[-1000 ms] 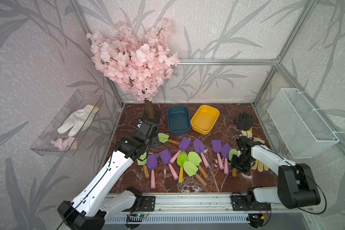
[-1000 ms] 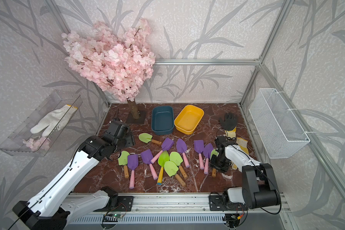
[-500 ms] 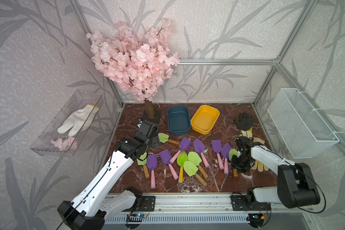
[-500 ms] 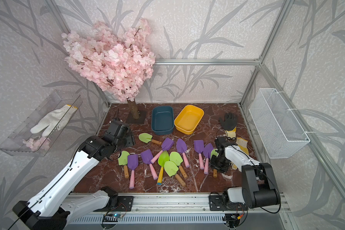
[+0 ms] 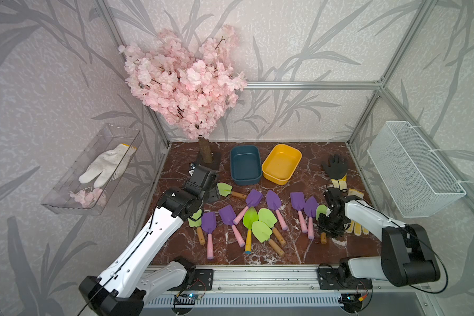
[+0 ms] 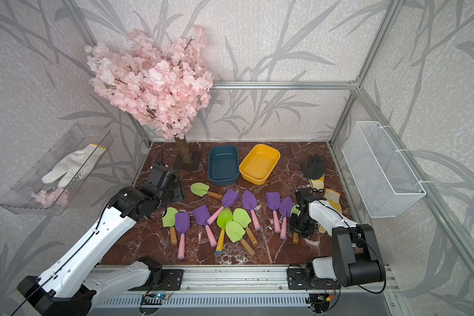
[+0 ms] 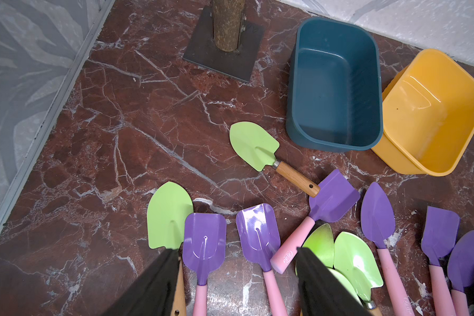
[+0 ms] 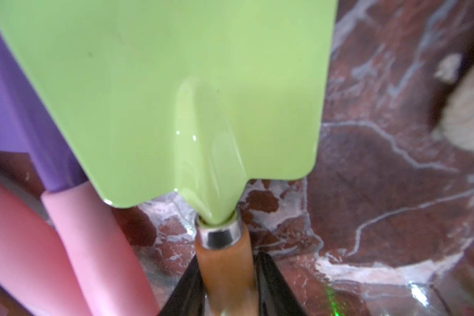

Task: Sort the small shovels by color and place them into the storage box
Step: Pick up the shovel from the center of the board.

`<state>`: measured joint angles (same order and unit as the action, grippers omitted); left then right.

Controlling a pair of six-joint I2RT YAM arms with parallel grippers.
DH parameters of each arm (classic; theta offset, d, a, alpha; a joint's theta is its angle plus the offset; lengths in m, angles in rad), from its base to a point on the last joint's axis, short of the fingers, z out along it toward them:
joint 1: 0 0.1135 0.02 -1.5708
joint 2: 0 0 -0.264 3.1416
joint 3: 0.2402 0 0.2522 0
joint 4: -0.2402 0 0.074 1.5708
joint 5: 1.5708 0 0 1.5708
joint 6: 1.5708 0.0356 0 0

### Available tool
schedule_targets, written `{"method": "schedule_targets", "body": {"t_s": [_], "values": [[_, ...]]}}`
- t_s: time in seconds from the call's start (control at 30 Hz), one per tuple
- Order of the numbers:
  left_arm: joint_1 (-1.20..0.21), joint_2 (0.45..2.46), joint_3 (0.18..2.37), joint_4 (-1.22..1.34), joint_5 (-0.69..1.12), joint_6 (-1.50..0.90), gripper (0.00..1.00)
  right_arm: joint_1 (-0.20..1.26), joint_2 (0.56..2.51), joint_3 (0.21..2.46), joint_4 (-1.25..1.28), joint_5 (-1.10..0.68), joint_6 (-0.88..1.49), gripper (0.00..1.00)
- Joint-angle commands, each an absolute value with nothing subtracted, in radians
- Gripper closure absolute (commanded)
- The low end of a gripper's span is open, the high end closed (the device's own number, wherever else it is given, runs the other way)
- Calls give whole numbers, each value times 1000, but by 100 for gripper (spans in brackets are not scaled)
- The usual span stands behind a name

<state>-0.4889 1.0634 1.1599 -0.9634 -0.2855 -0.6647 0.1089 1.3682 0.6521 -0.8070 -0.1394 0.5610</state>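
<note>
**Right end effector** [image 8: 226,273]: in the right wrist view I see both black fingers [image 8: 268,276] pressed against the sides of the brown wooden handle of a green shovel [image 8: 175,95], just behind its metal collar. I record it as clamped on that handle. In both top views this shovel sits right of centre. Its long axis runs nearly up-down in the frame, blade toward the upper edge, handle end toward the lower edge. Its blade overlaps a purple shovel [image 5: 311,206] lying just to its left on a near-parallel axis. I cannot tell whether it is lifted clear of the desk [image 5: 312,153].

**Left end effector** [image 7: 236,251]: fingers spread wide, nothing between them, hovering over the left end of the row.

**Other items on the desk:**
- The other shovels [image 5: 227,214] lie in a loose row across mid-frame, mostly blade up and handle down.
- A lone green shovel [image 5: 225,188] lies crosswise, blade left, handle right.
- A blue box [image 5: 245,181] and a yellow box [image 5: 274,177] stand side by side above the row.

**Surface:** red-brown marble with white veins.

**Room:**
- The walls are grey and leaf-patterned, set in an aluminium frame.
- A pink blossom tree [image 5: 186,87] stands at upper left.
- A clear shelf [image 5: 69,209] on the left wall holds a white glove [image 5: 104,167].
- A white wire basket [image 5: 413,169] hangs at right.
- A black glove [image 5: 335,167] lies above the right arm.
</note>
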Motion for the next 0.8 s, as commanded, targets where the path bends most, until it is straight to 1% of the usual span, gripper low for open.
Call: {"method": "schedule_targets", "body": {"t_s": [0.0, 0.3, 0.77], "values": [[-492, 1062, 1143, -955, -293, -660, 29, 104, 1357, 644, -813, -123, 568, 66], [-492, 1040, 1125, -952, -296, -669, 29, 103, 1347, 657, -824, -115, 563, 70], [-491, 1038, 1122, -950, -293, -670, 29, 104, 1300, 659, -845, -106, 569, 73]]}}
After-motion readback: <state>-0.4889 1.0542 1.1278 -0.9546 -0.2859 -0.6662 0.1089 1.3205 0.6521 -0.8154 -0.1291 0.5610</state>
